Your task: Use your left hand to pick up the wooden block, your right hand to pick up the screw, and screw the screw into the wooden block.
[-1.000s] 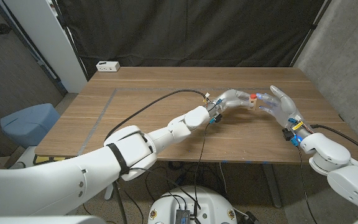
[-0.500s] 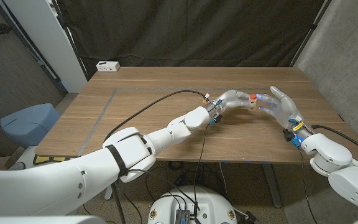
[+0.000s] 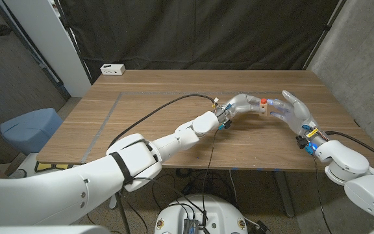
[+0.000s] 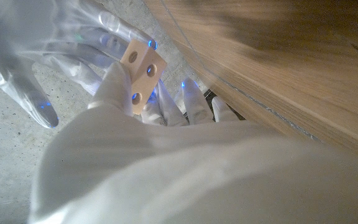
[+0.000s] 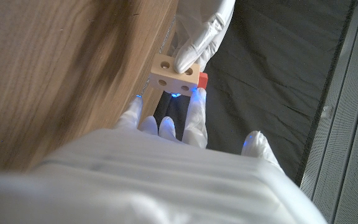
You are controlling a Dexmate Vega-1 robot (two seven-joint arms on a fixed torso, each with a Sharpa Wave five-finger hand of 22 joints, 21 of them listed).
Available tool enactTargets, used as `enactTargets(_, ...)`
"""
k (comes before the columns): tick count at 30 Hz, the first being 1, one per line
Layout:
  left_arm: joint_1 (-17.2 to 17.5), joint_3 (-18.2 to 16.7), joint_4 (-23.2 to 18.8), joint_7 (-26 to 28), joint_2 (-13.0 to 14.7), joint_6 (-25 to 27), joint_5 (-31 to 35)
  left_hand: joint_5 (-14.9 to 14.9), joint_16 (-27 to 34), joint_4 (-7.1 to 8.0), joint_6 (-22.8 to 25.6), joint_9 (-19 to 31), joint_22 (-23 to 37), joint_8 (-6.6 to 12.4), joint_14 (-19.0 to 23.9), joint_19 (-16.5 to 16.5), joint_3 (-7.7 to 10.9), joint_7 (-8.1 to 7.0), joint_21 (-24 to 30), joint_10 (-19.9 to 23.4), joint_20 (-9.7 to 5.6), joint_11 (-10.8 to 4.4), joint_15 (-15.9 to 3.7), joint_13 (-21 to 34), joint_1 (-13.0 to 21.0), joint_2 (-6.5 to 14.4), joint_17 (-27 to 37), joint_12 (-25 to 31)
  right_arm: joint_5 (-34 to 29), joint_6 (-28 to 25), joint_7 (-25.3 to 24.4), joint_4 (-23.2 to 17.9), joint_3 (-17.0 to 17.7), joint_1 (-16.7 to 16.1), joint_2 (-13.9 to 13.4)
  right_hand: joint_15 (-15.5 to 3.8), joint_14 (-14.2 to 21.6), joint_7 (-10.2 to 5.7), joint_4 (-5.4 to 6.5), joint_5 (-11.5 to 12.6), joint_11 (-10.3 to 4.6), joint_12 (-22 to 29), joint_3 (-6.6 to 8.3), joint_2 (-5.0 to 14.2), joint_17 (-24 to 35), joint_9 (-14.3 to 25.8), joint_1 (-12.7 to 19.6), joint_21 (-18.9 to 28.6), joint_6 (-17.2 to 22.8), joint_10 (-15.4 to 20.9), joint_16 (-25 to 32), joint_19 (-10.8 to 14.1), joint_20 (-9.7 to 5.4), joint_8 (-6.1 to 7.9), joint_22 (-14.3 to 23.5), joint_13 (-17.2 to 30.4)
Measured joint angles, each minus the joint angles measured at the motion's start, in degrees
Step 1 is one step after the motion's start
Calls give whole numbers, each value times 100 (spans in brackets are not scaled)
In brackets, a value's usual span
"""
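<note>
From the head camera we see our left hand (image 3: 239,104) and right hand (image 3: 291,110) meeting above the table (image 3: 141,110), toward its two o'clock side. The right wrist view adds holes in the wooden block (image 5: 174,78), gripped by our left hand, the red-headed screw (image 5: 202,79) at its end, right fingertips (image 5: 195,99) touching there; whether they pinch it, we cannot tell.

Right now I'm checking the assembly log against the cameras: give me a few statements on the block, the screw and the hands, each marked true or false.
1. The left hand holds the wooden block above the table. True.
2. The block lies flat on the table. False: it is held up between the two hands.
3. The right hand has fingers at the red-headed screw on the block. True.
4. The block has no holes. False: round holes show on its faces.
5. A white box sits at the table's far left corner. True.
</note>
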Motion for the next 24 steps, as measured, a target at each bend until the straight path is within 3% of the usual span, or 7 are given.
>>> enactTargets(24,-43,7,112,-48,-62,-19,2,-23,0,0,28,0,0,3,85,20,0,30,0,90,-20,57,2,22,1,1,27,2,21,-1,212,-33,76,-98,-27,0,62,-22,-24,0,11,0,25,30,1,11,30,0,78,112,0,29,-29,0,0,0)
